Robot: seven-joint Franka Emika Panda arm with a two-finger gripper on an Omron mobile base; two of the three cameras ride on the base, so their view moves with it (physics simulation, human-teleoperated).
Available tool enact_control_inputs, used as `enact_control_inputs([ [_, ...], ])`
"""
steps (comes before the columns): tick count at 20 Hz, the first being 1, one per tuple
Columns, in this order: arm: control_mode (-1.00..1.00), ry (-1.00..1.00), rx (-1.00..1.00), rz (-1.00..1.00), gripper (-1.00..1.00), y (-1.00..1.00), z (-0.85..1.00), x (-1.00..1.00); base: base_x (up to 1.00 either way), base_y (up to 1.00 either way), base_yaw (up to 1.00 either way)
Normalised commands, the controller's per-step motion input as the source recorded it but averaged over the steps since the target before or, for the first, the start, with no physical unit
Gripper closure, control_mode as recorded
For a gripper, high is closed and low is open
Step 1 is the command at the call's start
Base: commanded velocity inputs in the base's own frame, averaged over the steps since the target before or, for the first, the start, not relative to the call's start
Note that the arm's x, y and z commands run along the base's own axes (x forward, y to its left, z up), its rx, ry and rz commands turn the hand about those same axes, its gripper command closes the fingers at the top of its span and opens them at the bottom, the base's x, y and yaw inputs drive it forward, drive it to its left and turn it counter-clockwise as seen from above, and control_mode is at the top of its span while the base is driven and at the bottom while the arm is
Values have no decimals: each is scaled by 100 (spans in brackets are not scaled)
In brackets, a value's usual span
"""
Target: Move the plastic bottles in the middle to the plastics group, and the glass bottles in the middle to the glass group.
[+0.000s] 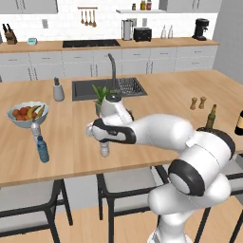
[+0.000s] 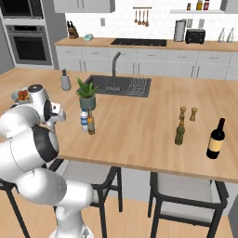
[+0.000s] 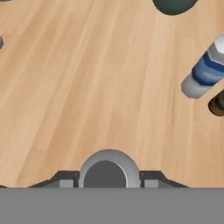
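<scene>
The tool (image 3: 108,183) points straight down at the wooden bench (image 1: 156,107), and its two fingers are closed on a plain clear plastic bottle (image 1: 105,149), one on each side of the bottle's round top. In the left base view this bottle hangs directly below the tool, its base just over the bench near the front edge. Ahead of the tool and to one side, the blue-labelled plastic bottle (image 2: 84,120) stands touching or just beside the brown glass bottle (image 2: 90,123), both directly in front of a potted plant (image 2: 87,94); in the hand view the same two bottles sit at the right edge with the dark pot at the top. The plastics group lies to the left of the tool: a blue-tinted bottle (image 1: 42,149) and a small clear bottle (image 1: 35,131) just behind it, both near a bowl of fruit (image 1: 27,114). The glass group stands well apart on the far right of the tool: an olive-green bottle (image 2: 180,131) and a larger dark bottle (image 2: 216,138) with a pale label, with two small shakers (image 2: 188,113) just behind them.
</scene>
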Motion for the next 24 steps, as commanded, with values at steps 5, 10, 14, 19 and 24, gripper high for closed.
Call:
enact_control_inputs([
  [5,-100,0,0,4,100,91,5,0,0,0,0],
  [10,-100,0,0,10,100,70,5,0,0,0,0],
  [14,-100,-1,0,10,100,45,1,8,0,0,0],
  [19,-100,0,0,11,100,69,0,24,0,0,0],
  [24,-100,2,0,8,100,52,0,18,0,0,0],
])
